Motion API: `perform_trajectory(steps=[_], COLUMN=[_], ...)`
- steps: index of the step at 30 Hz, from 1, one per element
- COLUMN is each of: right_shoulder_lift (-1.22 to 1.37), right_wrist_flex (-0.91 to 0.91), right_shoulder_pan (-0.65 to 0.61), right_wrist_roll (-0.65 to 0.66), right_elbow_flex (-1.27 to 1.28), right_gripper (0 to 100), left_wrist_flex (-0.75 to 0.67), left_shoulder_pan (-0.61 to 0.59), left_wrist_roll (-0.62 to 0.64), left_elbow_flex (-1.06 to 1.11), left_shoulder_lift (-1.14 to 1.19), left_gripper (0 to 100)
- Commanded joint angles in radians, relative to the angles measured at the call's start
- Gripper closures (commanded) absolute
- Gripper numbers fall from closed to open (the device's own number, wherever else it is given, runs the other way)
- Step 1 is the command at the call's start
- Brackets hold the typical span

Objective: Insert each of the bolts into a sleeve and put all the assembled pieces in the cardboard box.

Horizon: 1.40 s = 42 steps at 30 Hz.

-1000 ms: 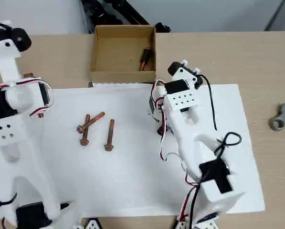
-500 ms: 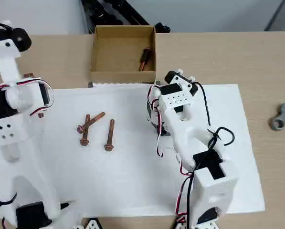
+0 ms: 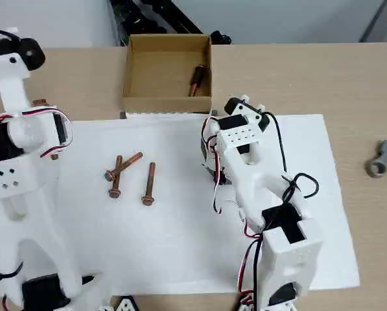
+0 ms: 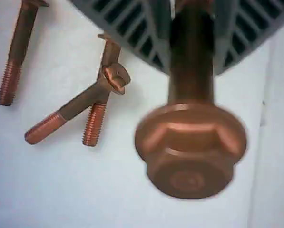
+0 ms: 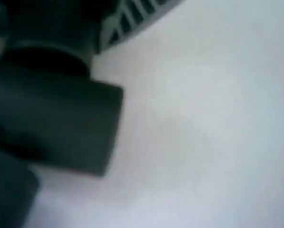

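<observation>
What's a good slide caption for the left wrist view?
Left gripper holds a copper bolt head-first toward the camera, three loose bolts on the white sheet behind.

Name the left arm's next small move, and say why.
Probably carry the bolt toward the right arm, to line it up with the dark piece there, likely a sleeve. The left tool grips the bolt, and no sleeve shows on it.

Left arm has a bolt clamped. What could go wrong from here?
1. The bolt is held in the left gripper by its smooth shank; it may slip or tilt during insertion.
2. Two loose bolts lie crossed on the white sheet; picking one may drag the other.
</observation>
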Motion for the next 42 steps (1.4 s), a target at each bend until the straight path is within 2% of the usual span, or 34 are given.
perform_trajectory(steps=[1, 10, 15, 22, 26, 30, 33, 37, 39, 42], right_shoulder_lift=[0.053, -0.036, -0.214, -0.570, -0.759, -0.917, -1.015, -1.121, -1.161, -1.239], right_wrist_flex=[0.016, 0.378, 0.410, 0.403, 0.397, 0.398, 0.403, 0.401, 0.404, 0.403], right_shoulder_pan=[-0.015, -0.028, -0.102, -0.237, -0.252, -0.249, -0.249, -0.249, -0.249, -0.248], right_wrist_roll=[0.012, 0.058, 0.130, 0.397, 0.560, 0.652, 0.692, 0.819, 0.885, 0.907], right_elbow_flex=[-0.051, -0.373, -0.405, -0.405, -0.405, -0.404, -0.404, -0.402, -0.393, -0.281], right_gripper=[98.6, 98.7, 98.7, 98.7, 98.7, 98.8, 98.8, 98.8, 98.8, 98.7], left_wrist_flex=[-0.021, -0.017, -0.017, -0.015, -0.015, -0.017, -0.017, -0.025, -0.060, -0.150], left_shoulder_pan=[-0.002, 0.002, 0.002, 0.002, 0.002, 0.005, 0.058, 0.210, 0.295, 0.381], left_wrist_roll=[-0.003, -0.008, -0.008, -0.008, -0.008, -0.008, -0.009, -0.009, -0.011, -0.009], left_elbow_flex=[-0.007, -0.005, -0.007, -0.007, -0.010, -0.013, -0.013, -0.033, -0.056, -0.101], left_shoulder_lift=[-0.049, -0.049, -0.049, -0.049, -0.049, -0.051, -0.051, -0.051, -0.051, -0.051], left_gripper=[99, 99, 99, 99, 99, 99, 99, 99, 99, 99])
